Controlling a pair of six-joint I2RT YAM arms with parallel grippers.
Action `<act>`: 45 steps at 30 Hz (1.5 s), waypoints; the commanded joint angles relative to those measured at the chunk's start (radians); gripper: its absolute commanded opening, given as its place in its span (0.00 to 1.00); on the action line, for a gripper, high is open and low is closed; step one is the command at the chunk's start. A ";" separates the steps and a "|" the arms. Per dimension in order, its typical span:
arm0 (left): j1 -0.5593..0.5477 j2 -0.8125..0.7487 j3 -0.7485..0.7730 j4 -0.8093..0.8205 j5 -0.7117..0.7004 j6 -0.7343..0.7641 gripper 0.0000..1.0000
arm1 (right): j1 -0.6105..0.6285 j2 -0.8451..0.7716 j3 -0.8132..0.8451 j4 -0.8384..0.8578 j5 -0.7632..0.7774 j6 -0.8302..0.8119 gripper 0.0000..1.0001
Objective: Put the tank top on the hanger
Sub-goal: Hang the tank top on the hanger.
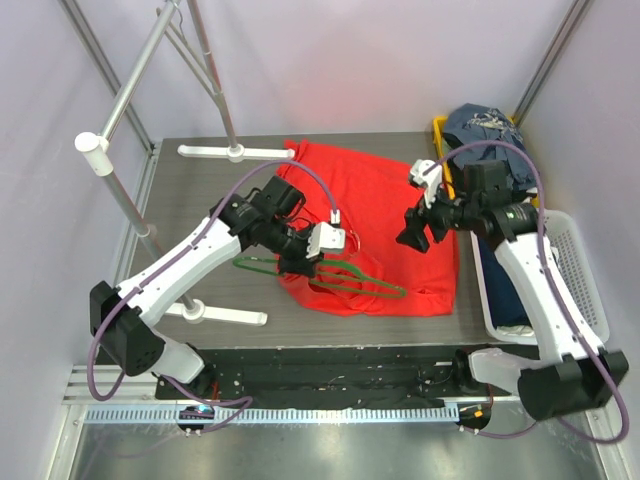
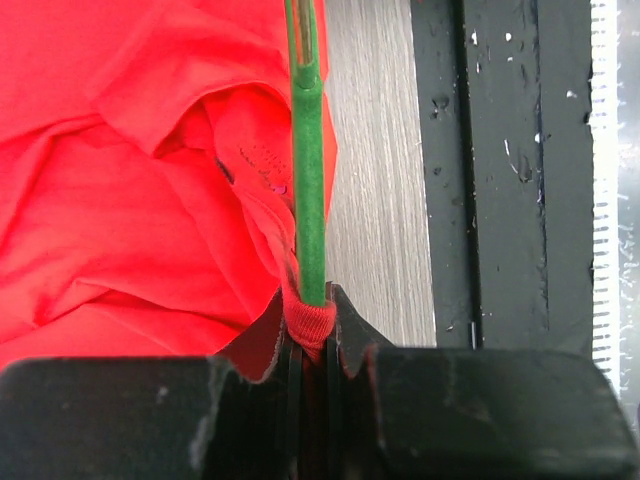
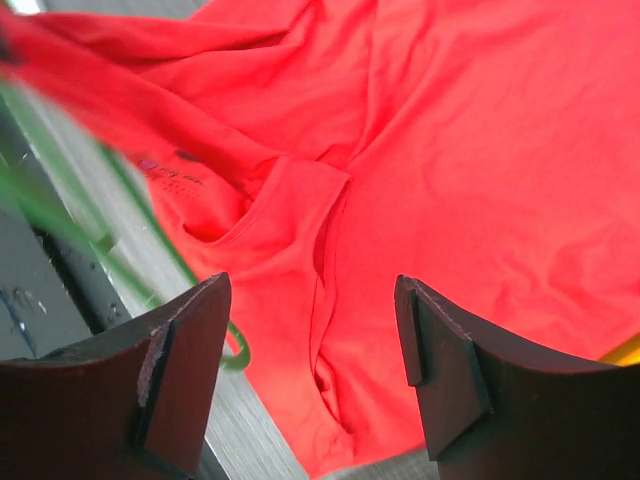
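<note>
Over the tank top point(image 1: 372, 190), right hand point(image 3: 310, 305) spread, left hand point(image 2: 310, 345) pinching hanger point(image 2: 308, 180).

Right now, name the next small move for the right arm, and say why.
Probably lower the right gripper, open above the tank top, onto the fold beneath it and close. The left gripper is shut on the hanger with a bit of red fabric pinched in, so the loose side likely needs a second grip to be drawn over the hanger.

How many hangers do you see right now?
1: the green hanger, lying across the tank top's near edge, pinched in the left gripper. Others may hide in the basket.
</note>
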 commanded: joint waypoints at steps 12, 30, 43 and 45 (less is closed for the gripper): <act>-0.062 -0.030 -0.019 0.083 -0.046 -0.023 0.00 | 0.090 0.488 0.058 0.170 0.014 0.236 0.66; -0.073 -0.041 -0.030 0.088 -0.041 -0.020 0.00 | 0.177 0.668 0.029 0.218 0.071 0.262 0.65; -0.076 -0.046 -0.008 0.073 -0.040 -0.015 0.00 | 0.177 0.645 0.035 0.205 0.053 0.231 0.01; -0.076 -0.049 0.007 0.060 -0.038 -0.015 0.00 | 0.163 0.625 0.034 0.210 0.071 0.227 0.01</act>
